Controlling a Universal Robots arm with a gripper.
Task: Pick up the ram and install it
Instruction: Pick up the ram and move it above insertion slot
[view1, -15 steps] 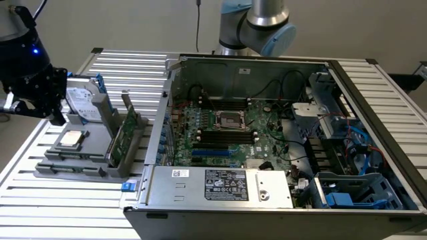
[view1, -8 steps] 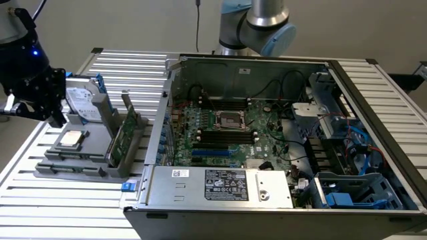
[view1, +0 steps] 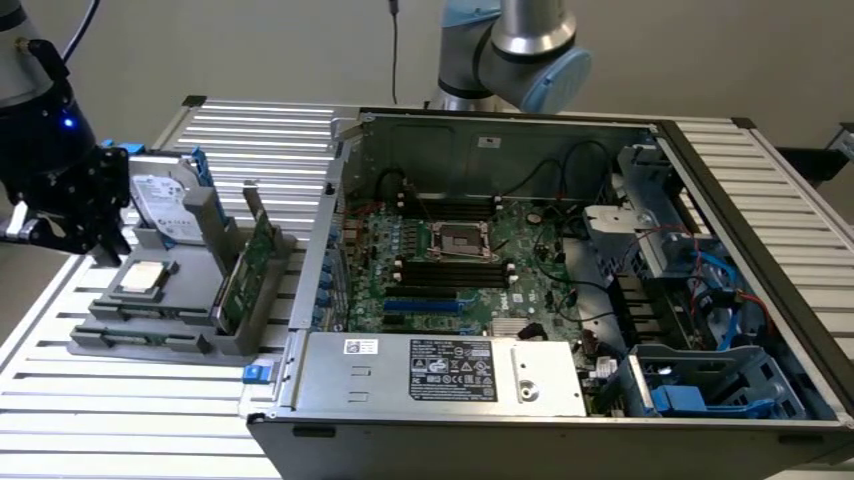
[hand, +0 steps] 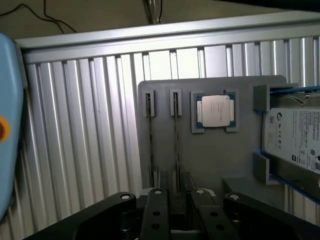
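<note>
Two ram sticks (hand: 176, 145) stand edge-on as thin dark strips in parallel slots of the grey holder (hand: 215, 160), beside a square processor (hand: 216, 111). In the exterior view the ram (view1: 134, 335) sits low at the holder's front. My gripper (hand: 180, 222) hovers over the holder's edge near the slot ends, its black fingers (hand: 156, 215) apart with nothing between them. In the exterior view the gripper (view1: 74, 240) hangs at the exterior view's left, just beside the holder (view1: 200, 345). The motherboard (view1: 461, 260) lies in the open computer case with dark memory slots (view1: 454, 268) around its socket.
A hard drive with blue rails (view1: 167, 210) and a tall green expansion card (view1: 247, 270) stand in the holder. The case wall (view1: 327, 230) rises right of the holder. A power supply (view1: 441, 370) fills the case front. Everything rests on a slatted metal table (view1: 120, 420).
</note>
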